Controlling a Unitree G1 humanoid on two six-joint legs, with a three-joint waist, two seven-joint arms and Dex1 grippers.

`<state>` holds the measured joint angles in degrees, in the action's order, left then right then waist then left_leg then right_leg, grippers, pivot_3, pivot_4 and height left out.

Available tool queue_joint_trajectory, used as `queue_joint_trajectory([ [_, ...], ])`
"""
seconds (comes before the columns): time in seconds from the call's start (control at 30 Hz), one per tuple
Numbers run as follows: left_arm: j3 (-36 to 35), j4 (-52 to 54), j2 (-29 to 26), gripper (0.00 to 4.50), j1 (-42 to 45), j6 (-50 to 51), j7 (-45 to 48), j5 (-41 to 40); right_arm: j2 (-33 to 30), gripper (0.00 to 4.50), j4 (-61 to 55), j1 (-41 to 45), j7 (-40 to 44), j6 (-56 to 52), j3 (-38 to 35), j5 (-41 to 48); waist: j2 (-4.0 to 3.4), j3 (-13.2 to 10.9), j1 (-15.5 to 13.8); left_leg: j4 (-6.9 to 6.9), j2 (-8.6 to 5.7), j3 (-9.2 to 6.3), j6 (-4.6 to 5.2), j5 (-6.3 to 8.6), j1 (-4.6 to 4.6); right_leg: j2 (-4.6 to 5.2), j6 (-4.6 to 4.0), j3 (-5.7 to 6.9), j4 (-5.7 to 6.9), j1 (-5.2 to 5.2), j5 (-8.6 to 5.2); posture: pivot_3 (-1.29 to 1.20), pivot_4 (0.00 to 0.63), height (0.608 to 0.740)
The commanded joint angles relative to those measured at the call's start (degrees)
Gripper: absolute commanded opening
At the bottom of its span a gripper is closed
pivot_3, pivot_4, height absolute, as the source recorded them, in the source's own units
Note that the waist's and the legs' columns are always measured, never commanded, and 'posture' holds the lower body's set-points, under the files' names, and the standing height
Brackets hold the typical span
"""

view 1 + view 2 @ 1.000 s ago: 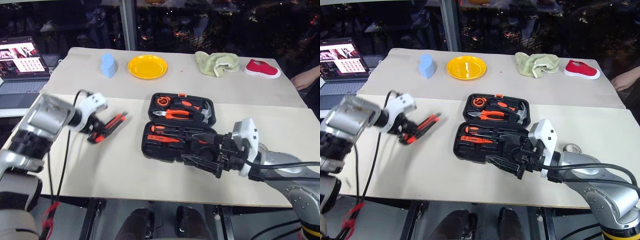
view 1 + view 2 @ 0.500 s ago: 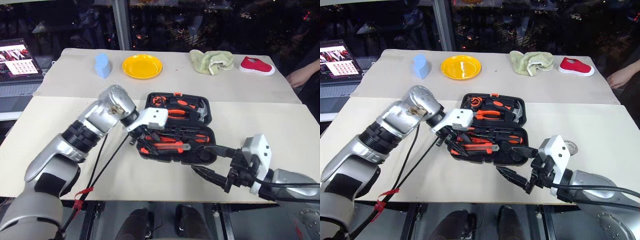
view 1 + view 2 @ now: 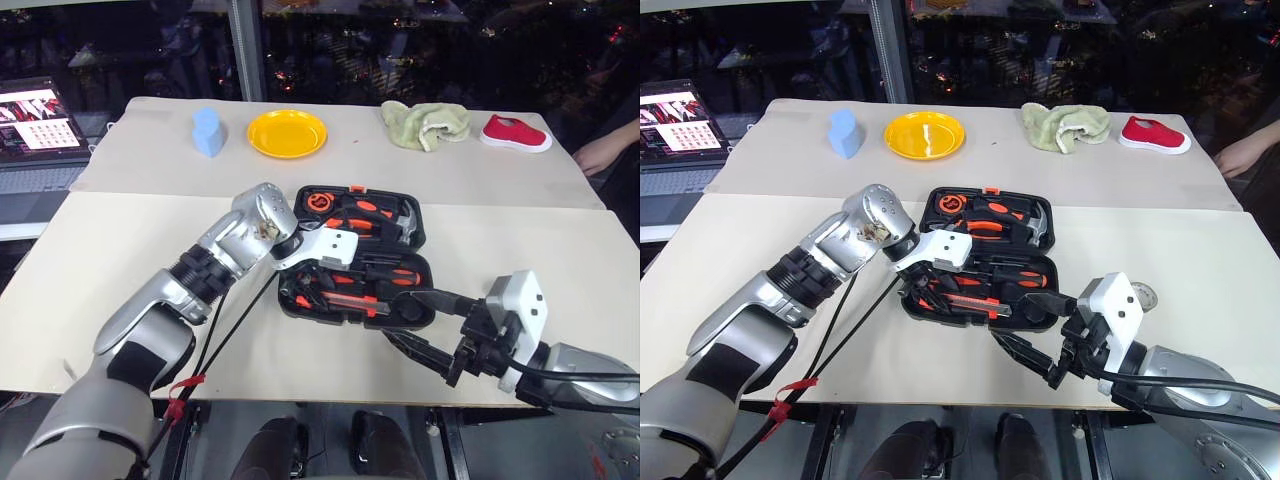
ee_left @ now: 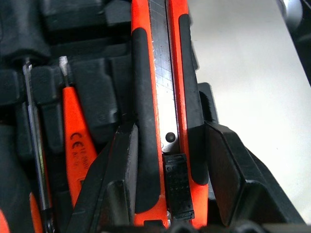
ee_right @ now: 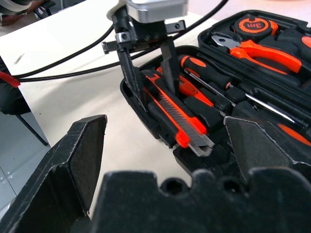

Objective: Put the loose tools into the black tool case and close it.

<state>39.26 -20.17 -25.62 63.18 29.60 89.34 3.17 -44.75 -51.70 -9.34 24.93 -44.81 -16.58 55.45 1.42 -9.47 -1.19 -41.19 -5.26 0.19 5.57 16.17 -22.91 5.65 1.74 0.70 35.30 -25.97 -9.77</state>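
Silver arms with black ribbed joints, white wrist housings, black jaws, trailing black cables, red tie.

1. I see the tool case (image 3: 415, 235) lying open near the table's (image 3: 120, 250) front edge, centre.
2. The utility knife (image 5: 176, 118) lies along the case's front half.
3. Along the far edge, left to right: plate (image 3: 287, 133), towel (image 3: 426, 124), shoe (image 3: 515, 134).
4. A laptop (image 3: 38, 125) sits past the table's left edge.

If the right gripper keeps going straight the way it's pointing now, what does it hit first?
Most likely the near edge of the open black tool case, about where the tip of the utility knife lies. The left gripper sits further along that line. Depth is hard to judge.
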Motion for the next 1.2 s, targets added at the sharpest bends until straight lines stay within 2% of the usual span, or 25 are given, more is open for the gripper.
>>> queue_joint_trajectory([
  [0.03,0.0,0.6,-0.1,2.74,1.1,2.8,-0.6,1.9,-0.1,4.50,-0.7,0.9,-0.1,1.6,-1.5,1.0,0.00,0.0,0.0,-0.02,0.00,0.00,0.03,0.02,0.00,-0.01,0.00,-0.01,0.01,0.00,0.00,0.00,0.150,0.740],
  [0.17,-0.7,3.5,-1.4,4.16,0.5,5.1,1.8,0.8,-0.1,4.50,0.0,1.5,0.1,1.6,-1.5,1.0,-0.01,0.0,-0.1,-0.14,0.00,-0.01,0.17,0.10,0.00,0.00,0.05,-0.01,0.04,0.04,0.03,0.00,0.150,0.740],
  [0.2,-1.0,3.8,-1.6,4.37,0.6,5.5,1.7,0.7,-0.1,4.50,0.2,1.7,0.2,1.6,-1.5,1.1,-0.01,0.0,-0.1,-0.17,0.00,-0.01,0.28,0.17,0.00,0.00,0.08,-0.02,0.05,0.04,0.05,0.00,0.150,0.740],
  [0.47,-8.5,5.0,-3.5,4.37,0.9,3.1,1.5,-4.2,0.1,4.50,1.3,3.0,0.5,1.6,-0.9,0.9,-0.01,0.0,-0.1,-0.15,0.00,0.00,-0.02,-0.01,-0.07,-0.01,0.09,-0.04,0.05,-0.09,0.06,0.00,0.150,0.740],
  [0.57,-12.7,4.7,-3.2,3.66,-1.6,0.8,1.3,-7.8,0.1,4.50,1.4,3.1,0.7,1.5,-0.8,0.7,-0.02,0.0,-0.1,-0.14,0.00,0.00,-0.03,-0.01,-0.11,0.00,0.08,-0.03,0.03,-0.14,0.06,0.00,0.150,0.740],
  [0.7,-17.9,1.8,-0.8,2.02,-6.3,-11.0,-0.2,-11.3,-0.2,4.50,1.6,2.9,1.1,1.5,-1.2,0.9,-0.05,0.0,-0.1,-0.11,0.00,0.00,-0.04,-0.01,-0.08,0.00,0.08,-0.03,-0.02,-0.12,0.06,0.00,0.150,0.740],
  [0.87,-18.5,-2.7,0.3,0.19,-7.0,-13.5,-1.3,-11.1,-0.5,4.50,1.7,3.1,1.2,1.1,-1.6,1.3,-0.04,0.0,-0.3,-0.15,-0.01,-0.01,-0.07,-0.02,-0.12,0.06,0.08,-0.02,-0.06,-0.08,0.09,0.00,0.150,0.740],
  [0.9,-18.4,-3.0,0.4,0.02,-7.2,-13.9,-1.2,-11.1,-0.5,4.50,1.6,3.1,1.2,1.1,-1.6,1.4,-0.04,0.0,-0.3,-0.14,-0.01,-0.01,-0.06,-0.02,-0.11,0.05,0.09,-0.02,-0.05,-0.08,0.09,0.00,0.150,0.740],
  [1.2,-16.0,-6.2,0.3,0.02,-8.1,-17.3,-0.9,-7.8,-0.6,4.50,1.4,2.8,0.6,0.9,-1.7,2.0,-0.04,0.0,-0.3,-0.12,-0.01,0.01,-0.04,0.00,-0.12,0.04,0.09,-0.02,-0.07,-0.09,0.09,0.00,0.150,0.740],
])
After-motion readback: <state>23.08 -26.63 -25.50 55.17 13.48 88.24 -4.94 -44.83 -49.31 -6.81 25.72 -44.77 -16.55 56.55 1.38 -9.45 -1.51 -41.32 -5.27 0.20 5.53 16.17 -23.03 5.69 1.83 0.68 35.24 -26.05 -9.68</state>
